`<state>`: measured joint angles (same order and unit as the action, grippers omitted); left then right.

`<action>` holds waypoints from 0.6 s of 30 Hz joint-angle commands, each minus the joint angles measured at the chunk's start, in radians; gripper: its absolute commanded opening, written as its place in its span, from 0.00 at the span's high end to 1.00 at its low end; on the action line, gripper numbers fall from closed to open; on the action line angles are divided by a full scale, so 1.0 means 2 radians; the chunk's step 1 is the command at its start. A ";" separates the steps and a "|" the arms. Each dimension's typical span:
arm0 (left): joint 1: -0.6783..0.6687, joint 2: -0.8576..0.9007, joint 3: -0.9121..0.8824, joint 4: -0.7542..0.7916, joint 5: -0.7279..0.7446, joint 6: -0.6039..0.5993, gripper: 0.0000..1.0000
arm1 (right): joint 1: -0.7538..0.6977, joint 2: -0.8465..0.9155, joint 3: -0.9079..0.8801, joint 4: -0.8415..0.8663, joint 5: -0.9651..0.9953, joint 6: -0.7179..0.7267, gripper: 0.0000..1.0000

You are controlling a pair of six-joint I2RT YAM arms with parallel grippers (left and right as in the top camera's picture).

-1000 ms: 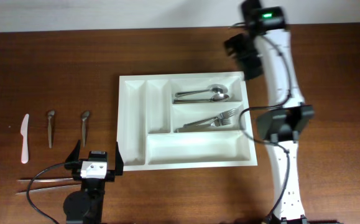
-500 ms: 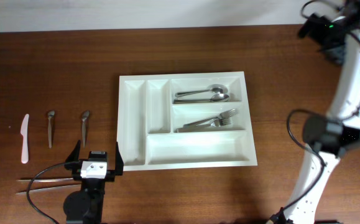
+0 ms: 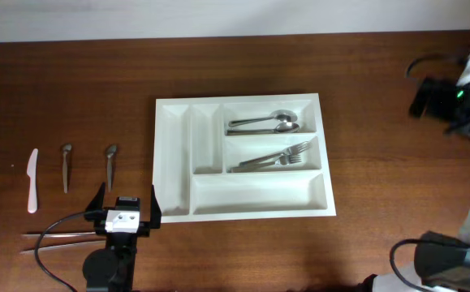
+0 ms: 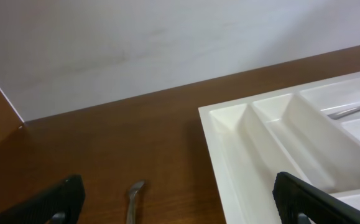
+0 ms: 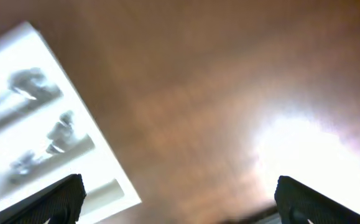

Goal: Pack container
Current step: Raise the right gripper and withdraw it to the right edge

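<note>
Container (image 3: 255,195) sits mid-table (image 3: 299,251), long side left to right, flat. The two narrow compartments are on its left side and the three wide ones are stacked on its right.

- Top wide compartment: spoons (image 3: 263,124), bowls to the right.
- Middle wide compartment: forks (image 3: 275,158), tines to the right.

Left pincer (image 3: 127,212) is near the front table edge, just off the container's front-left corner and not touching it. Its fingers are apart with nothing between them. The left wrist view shows the same: both tips at the frame's bottom corners, with the container's corner on the right and wood and a loose metal utensil beyond the gap between them. The white plate on top of the wrist unit has small marks, too small to read.

Loose on the table left of the container, well apart from it:
- White plastic knife (image 3: 32,180), furthest left.
- Two metal utensils, (image 3: 66,168) and (image 3: 109,165), heads towards the far edge. The nearer one also shows in the left wrist view.
- Two thin metal sticks (image 3: 56,238), lying roughly left to right beside the left arm's base.

Right arm is at the far right edge of the overhead view, well clear of the container, with a green light (image 3: 463,91) lit on it. The right wrist view is motion-blurred. Right pincer (image 5: 180,202) has its fingers spread and nothing held. The container's corner is at the left of that frame, its contents smeared, and there is glare on the wood to the right.
</note>
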<state>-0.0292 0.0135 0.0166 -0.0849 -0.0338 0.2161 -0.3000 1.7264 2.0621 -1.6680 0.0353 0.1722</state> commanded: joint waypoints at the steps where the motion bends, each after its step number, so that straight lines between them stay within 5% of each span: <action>1: 0.003 -0.004 -0.004 0.002 0.006 -0.005 0.01 | -0.002 -0.010 -0.082 0.030 0.025 -0.037 0.01; 7: 0.003 -0.004 -0.004 0.002 0.006 -0.005 0.01 | -0.002 -0.006 -0.229 0.159 -0.006 -0.185 0.01; 18: 0.003 -0.004 -0.004 0.002 0.006 -0.005 0.01 | -0.002 -0.006 -0.295 0.214 0.005 -0.251 0.01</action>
<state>-0.0292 0.0139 0.0166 -0.0849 -0.0338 0.2161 -0.3000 1.7222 1.4750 -1.2449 0.0372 -0.2485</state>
